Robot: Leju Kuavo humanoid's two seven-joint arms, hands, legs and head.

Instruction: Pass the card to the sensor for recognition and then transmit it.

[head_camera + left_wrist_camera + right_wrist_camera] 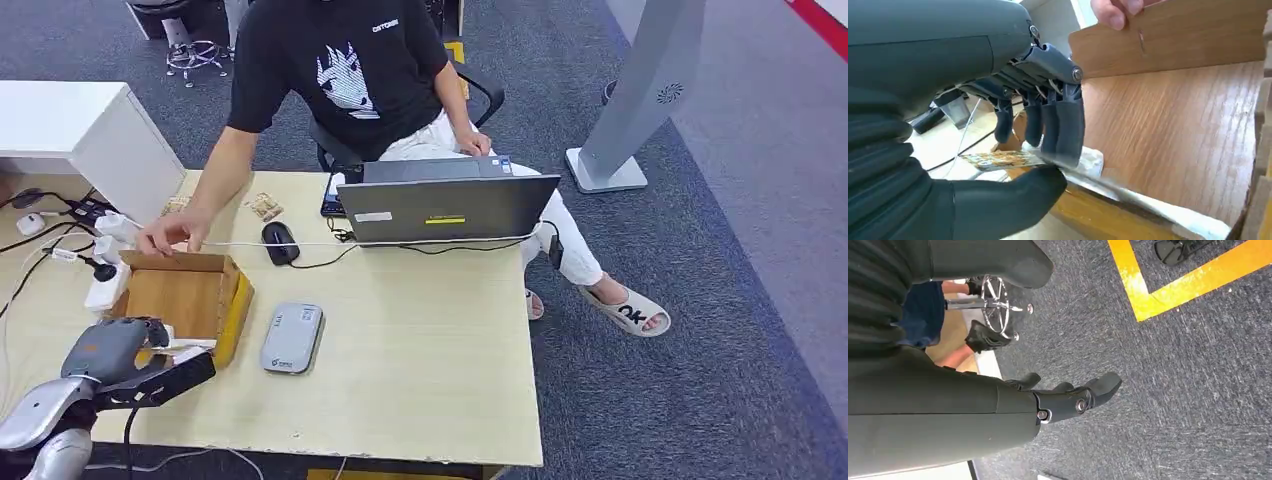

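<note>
Left hand [1040,145] was at the near edge of the cardboard box [185,295], thumb and fingers pinched on the card [998,159]. The card sat flat in that pinch, just over the box rim. Right hand [1075,395] hung over the carpet, fingers loosely spread, holding nothing. A person's hand [170,232] rested on the box's far wall. The grey sensor [292,338] lay on the table [430,370] just beside the box.

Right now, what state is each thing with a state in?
card: pinched by left robot hand at the box edge
cardboard box: open, a person's hand on its rim
laptop: open
right robot hand: holding nothing, above the floor
</note>
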